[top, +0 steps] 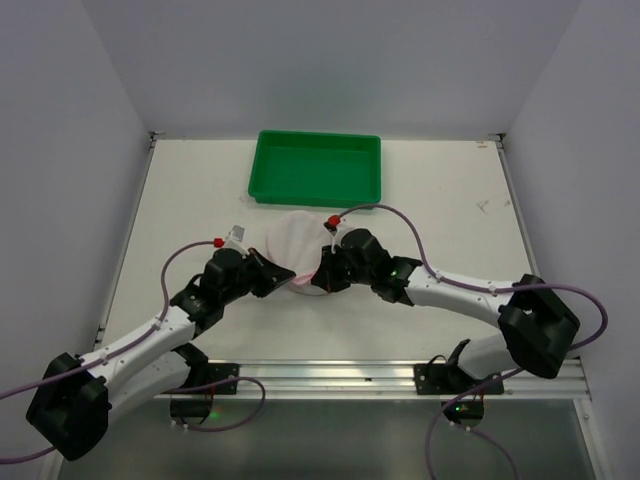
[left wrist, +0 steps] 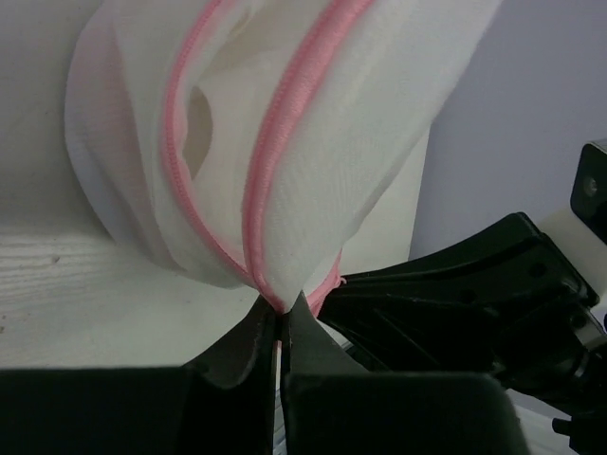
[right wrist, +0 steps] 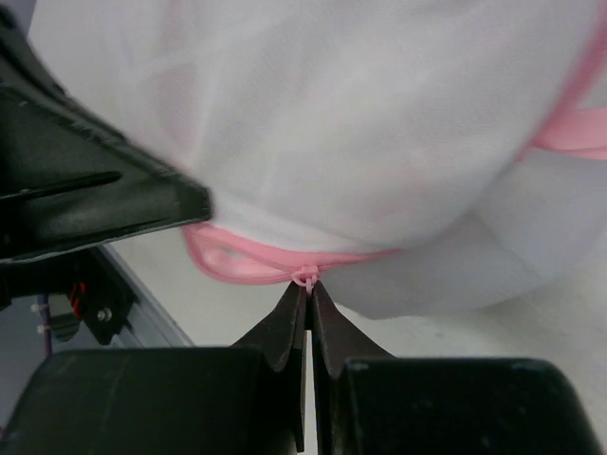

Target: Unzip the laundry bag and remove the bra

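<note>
Laundry bag (top: 292, 238) sits pinched between left claw (left wrist: 282, 320) and right claw (right wrist: 308, 296).

White pink-zippered laundry bag (top: 296, 243), mid-table

Green tray (top: 316, 168) lies on the white table (top: 450, 220).

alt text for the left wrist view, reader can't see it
A white mesh laundry bag with pink zipper trim fills the upper frame, pinched at its bottom point by the left arm's shut jaws. The right arm's black jaws reach in from the right beside them.
</note>
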Motion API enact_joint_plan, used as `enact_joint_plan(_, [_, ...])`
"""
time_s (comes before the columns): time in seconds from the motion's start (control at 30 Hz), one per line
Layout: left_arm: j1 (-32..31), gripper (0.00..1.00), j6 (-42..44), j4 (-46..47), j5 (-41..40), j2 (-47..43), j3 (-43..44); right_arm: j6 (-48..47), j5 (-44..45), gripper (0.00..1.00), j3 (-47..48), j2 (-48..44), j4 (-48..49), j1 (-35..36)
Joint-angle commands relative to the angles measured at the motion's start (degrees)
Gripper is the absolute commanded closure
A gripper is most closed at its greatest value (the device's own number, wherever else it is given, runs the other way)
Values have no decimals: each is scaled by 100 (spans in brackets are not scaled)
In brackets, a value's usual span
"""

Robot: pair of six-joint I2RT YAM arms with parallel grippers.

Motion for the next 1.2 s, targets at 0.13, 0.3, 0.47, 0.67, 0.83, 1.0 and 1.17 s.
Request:
enact_joint_plan(0.13, [14, 100, 622, -327, -70, -191, 355, -503, -72, 100, -438, -823, -389, -1544])
enact_joint_plan(0.3, [23, 100, 718, -327, 80, -297, 47, -714, -274, 100, -246, -780, -609, -1668])
enact_joint_plan(0.47, [14, 75, 1095, -757, 1, -305, 240, -785, -863, 97, -351, -858, -380, -1650])
enact_joint_plan(0.67, [32, 2, 1693, -1749, -719, -551, 916, -978, -1127, 31, -430, -1280, -581, -1659])
enact_joint_plan(0.83, [206, 0, 2063, -2190, -1396, -675, 1286, -1031, -1031, 15, -535, -1947, -863, -1659])
enact_joint_plan(1.0, [892, 0, 2590, -1813, -932, -289, 1418, -1040, -873, 12, -667, -2519, -969, -1650])
enact_joint_plan(1.17, [1429, 9, 3363, -1031, 0, 598, 1663, -1101, -802, 11, -843, -2915, -951, -1650])
